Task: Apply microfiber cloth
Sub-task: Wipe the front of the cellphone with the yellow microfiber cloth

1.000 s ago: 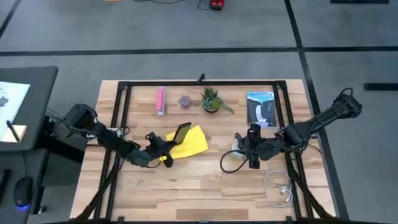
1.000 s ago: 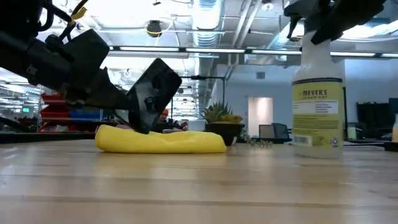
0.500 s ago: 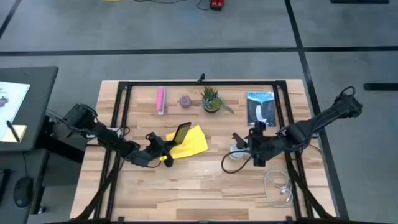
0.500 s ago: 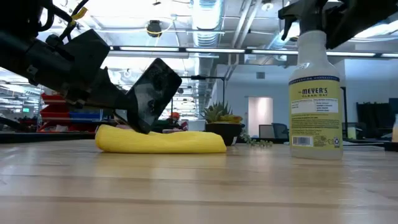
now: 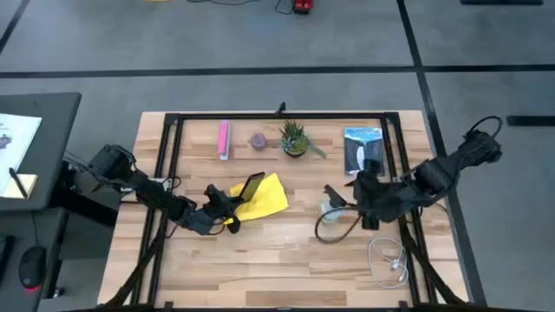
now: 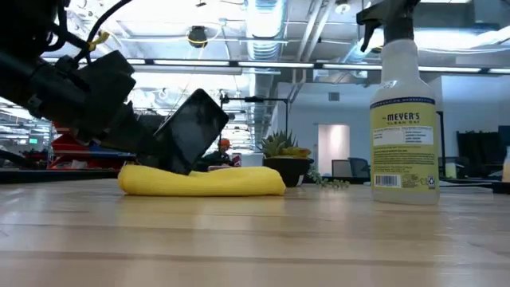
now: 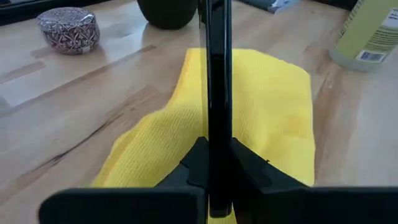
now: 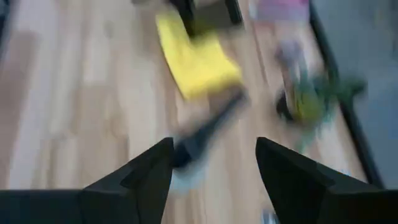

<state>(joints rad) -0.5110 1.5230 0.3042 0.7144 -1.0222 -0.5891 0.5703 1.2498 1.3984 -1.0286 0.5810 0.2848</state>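
Observation:
The yellow microfiber cloth [image 5: 269, 199] lies bunched flat on the table left of centre, and also shows in the low view [image 6: 207, 181]. My left gripper [image 7: 217, 182] is at the cloth's near-left side, shut on a black phone [image 5: 252, 185] that slants up over the cloth. A spray bottle [image 6: 404, 119] stands upright on its base right of centre [image 5: 331, 208]. My right gripper [image 8: 211, 168] is open and holds nothing, just to the right of the bottle. My left gripper pinches the phone's lower end [image 7: 217, 163] between its two fingers, one finger on each flat face. The fingers come in low from the table's left, slanting downward. The phone [image 6: 191, 131] tilts up and away over the cloth; I cannot tell whether its lower edge touches the cloth.
Along the far edge lie a pink bar [image 5: 224, 139], a small round patterned thing [image 5: 258, 139], a potted plant [image 5: 295, 139] and a blue-black booklet [image 5: 363, 149]. A black cable loop [image 5: 329, 229] and a white cable [image 5: 390, 260] lie near my right arm.
My right gripper has come away from the spray bottle's top and drawn back toward the table's right edge; the bottle stays standing on the table. My left gripper has sunk slightly with the phone toward the cloth.

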